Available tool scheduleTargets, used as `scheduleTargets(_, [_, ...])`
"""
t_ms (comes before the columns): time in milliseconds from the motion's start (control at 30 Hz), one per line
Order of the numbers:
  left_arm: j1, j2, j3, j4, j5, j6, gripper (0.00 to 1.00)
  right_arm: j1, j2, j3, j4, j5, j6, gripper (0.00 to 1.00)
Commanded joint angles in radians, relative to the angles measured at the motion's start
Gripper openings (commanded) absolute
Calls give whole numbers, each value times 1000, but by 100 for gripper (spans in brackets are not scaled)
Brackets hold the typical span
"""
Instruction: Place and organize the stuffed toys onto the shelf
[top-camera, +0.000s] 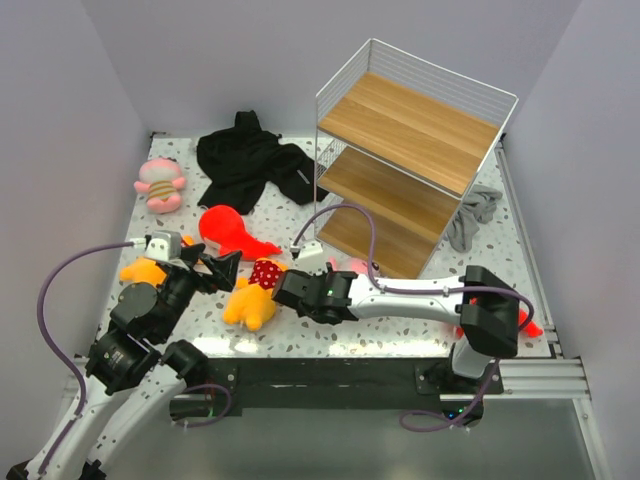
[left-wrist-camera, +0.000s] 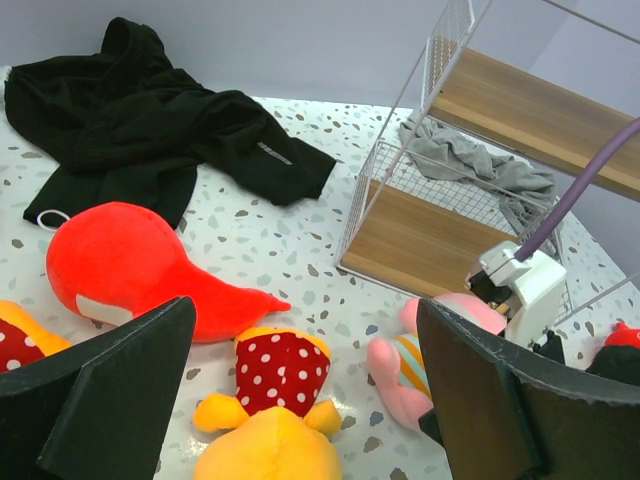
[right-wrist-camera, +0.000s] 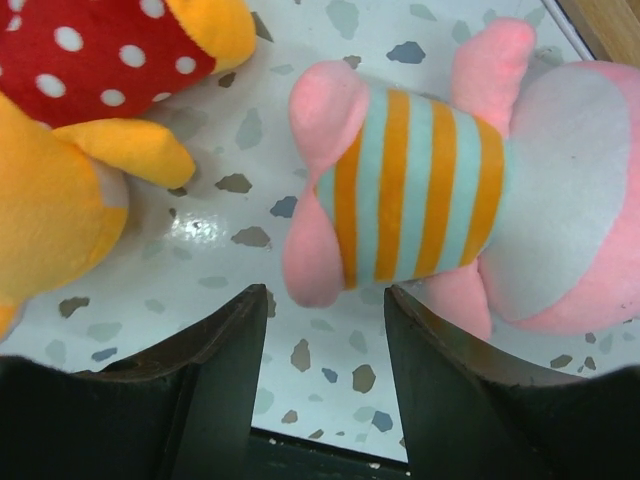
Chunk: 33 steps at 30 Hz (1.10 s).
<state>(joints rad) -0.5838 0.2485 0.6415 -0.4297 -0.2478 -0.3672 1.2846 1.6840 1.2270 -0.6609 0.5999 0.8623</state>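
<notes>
The right hand (right-wrist-camera: 325, 400) is half open and empty, low over the table (right-wrist-camera: 330, 60), its fingers (right-wrist-camera: 215, 380) just short of the pink toy (right-wrist-camera: 420, 190), which lies just near of the shelf (top-camera: 410, 130). Closing here would likely pinch only a soft leg, which could slip free, or nudge the orange toy (right-wrist-camera: 60, 200) on its left. The left hand (left-wrist-camera: 305, 330) gapes empty too.

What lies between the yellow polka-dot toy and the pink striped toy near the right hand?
Nothing: only bare speckled table separates the yellow polka-dot toy from the pink striped toy, clearest in the right wrist view.
</notes>
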Motion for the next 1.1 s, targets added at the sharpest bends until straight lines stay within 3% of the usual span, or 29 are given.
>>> scheduleTargets(0, [-1, -6, 18, 22, -19, -15, 97, 25, 54, 39, -26, 190, 96, 55])
scheduleTargets(267, [-1, -11, 18, 23, -22, -16, 97, 32, 166, 88, -32, 189, 49, 51])
scheduleTargets(467, [-1, -11, 18, 25, -24, -15, 97, 44, 140, 75, -43, 202, 20, 31])
scheduleTargets(633, [-1, -17, 18, 23, -28, -16, 97, 64, 91, 74, -28, 179, -95, 1])
scheduleTargets(1067, [-1, -25, 18, 20, -33, -16, 97, 206, -47, 31, -34, -2, -419, 0])
